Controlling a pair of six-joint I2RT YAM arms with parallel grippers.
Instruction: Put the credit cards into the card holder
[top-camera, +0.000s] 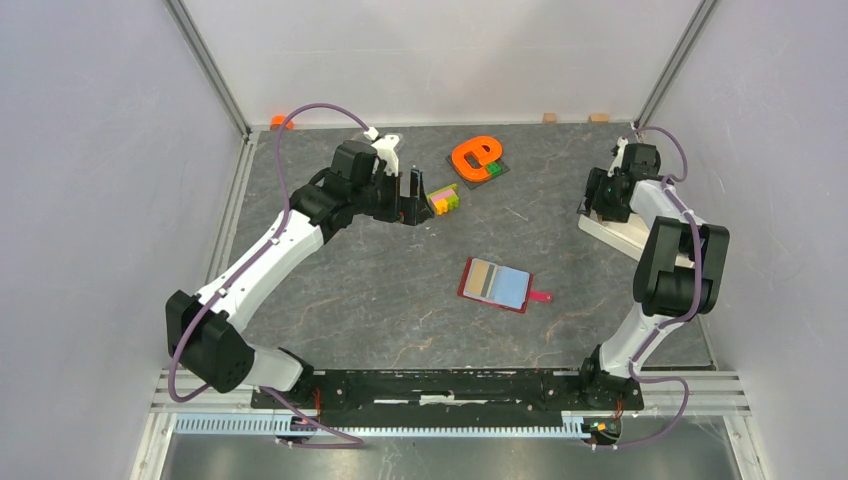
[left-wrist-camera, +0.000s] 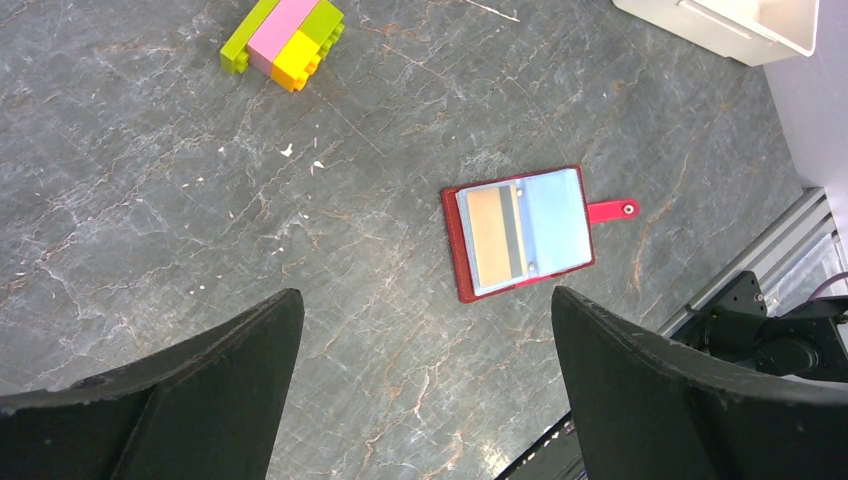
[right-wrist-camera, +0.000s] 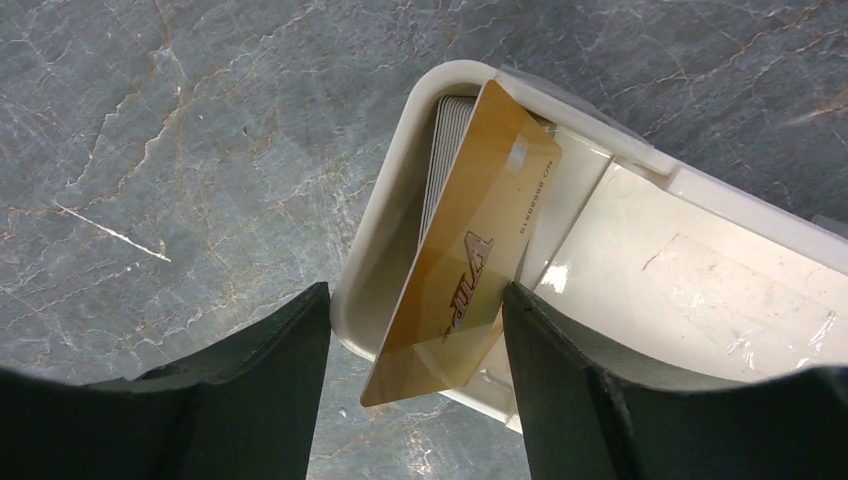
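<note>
The card holder (top-camera: 497, 284) (left-wrist-camera: 520, 235) lies open and flat mid-table, dark red with a snap tab, and one tan credit card (left-wrist-camera: 490, 238) sits in its left clear pocket. My left gripper (top-camera: 415, 195) (left-wrist-camera: 425, 300) hangs open and empty high above the table, far from the holder. At the right, a white tray (top-camera: 620, 235) (right-wrist-camera: 700, 270) holds a stack of credit cards (right-wrist-camera: 450, 130) on edge. One gold card (right-wrist-camera: 470, 260) leans out over the tray's rim between the fingers of my right gripper (top-camera: 605, 200) (right-wrist-camera: 415, 295). It touches the right finger; the left finger stands apart.
A block of multicoloured toy bricks (top-camera: 445, 198) (left-wrist-camera: 283, 38) sits just past the left gripper. An orange ring-shaped piece (top-camera: 474, 155) rests on a dark plate at the back. Grey walls close both sides, and a metal rail (top-camera: 450, 385) runs along the near edge.
</note>
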